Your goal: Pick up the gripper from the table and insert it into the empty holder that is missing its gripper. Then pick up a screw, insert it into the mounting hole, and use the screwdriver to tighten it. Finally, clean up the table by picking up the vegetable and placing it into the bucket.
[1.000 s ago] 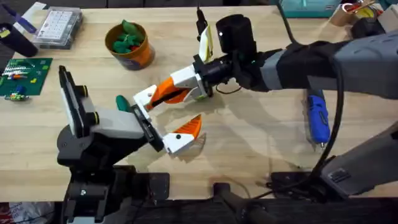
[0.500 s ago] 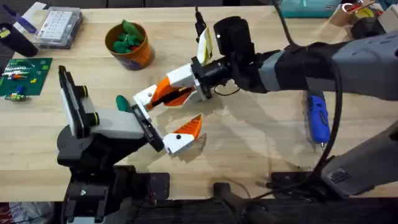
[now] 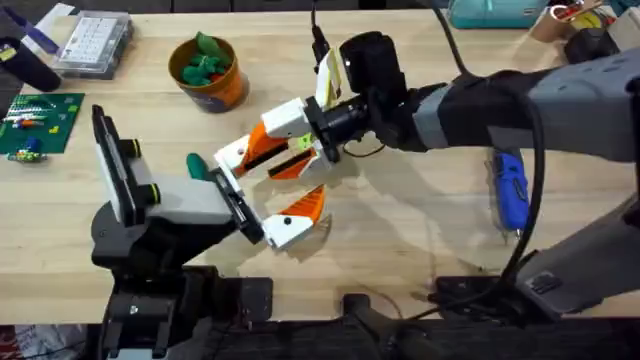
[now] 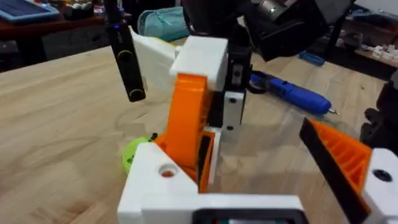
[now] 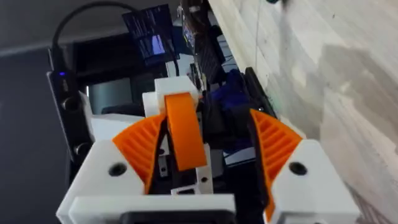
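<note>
Over mid-table | right gripper point(image 3: 285, 140) has let go of the loose orange finger point(image 3: 265, 143), its white base up against the holder point(image 3: 232, 155) on the left arm | left gripper point(image 3: 255, 185) spread, one finger fitted | step: insertion | next: back the right gripper away.
</note>
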`<state>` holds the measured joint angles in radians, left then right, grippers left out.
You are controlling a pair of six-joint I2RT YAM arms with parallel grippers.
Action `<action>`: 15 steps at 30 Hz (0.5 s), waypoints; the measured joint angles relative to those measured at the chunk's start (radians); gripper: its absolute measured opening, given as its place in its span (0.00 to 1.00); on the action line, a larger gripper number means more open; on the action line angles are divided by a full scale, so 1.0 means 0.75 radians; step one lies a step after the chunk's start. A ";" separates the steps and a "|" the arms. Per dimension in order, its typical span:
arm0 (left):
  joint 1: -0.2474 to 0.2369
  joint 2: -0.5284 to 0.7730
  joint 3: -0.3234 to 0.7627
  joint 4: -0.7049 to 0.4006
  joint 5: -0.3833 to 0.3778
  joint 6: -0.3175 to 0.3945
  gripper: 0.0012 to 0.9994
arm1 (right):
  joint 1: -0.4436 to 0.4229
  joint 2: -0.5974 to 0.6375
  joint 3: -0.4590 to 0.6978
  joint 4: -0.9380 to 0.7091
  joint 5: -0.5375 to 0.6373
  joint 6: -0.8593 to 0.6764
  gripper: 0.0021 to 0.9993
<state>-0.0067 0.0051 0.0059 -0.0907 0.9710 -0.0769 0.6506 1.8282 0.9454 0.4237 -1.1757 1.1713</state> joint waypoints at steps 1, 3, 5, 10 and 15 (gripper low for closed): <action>0.000 0.000 0.000 0.000 0.001 0.006 0.99 | -0.002 0.000 -0.001 -0.003 -0.004 -0.001 0.78; -0.001 0.000 0.001 -0.001 0.005 0.014 0.99 | -0.009 0.000 -0.004 -0.006 -0.013 -0.001 0.80; -0.002 0.000 0.001 -0.003 0.012 0.018 0.99 | -0.015 0.000 -0.005 -0.006 -0.024 -0.002 0.80; -0.020 0.000 0.003 -0.013 0.082 0.023 0.99 | -0.066 0.000 -0.007 0.003 -0.077 -0.006 0.81; -0.028 0.000 0.003 -0.016 0.115 0.023 0.99 | -0.117 0.000 -0.007 0.003 -0.122 -0.014 0.81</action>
<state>-0.0277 0.0051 0.0078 -0.1029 1.0571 -0.0597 0.5627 1.8282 0.9405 0.4259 -1.2675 1.1611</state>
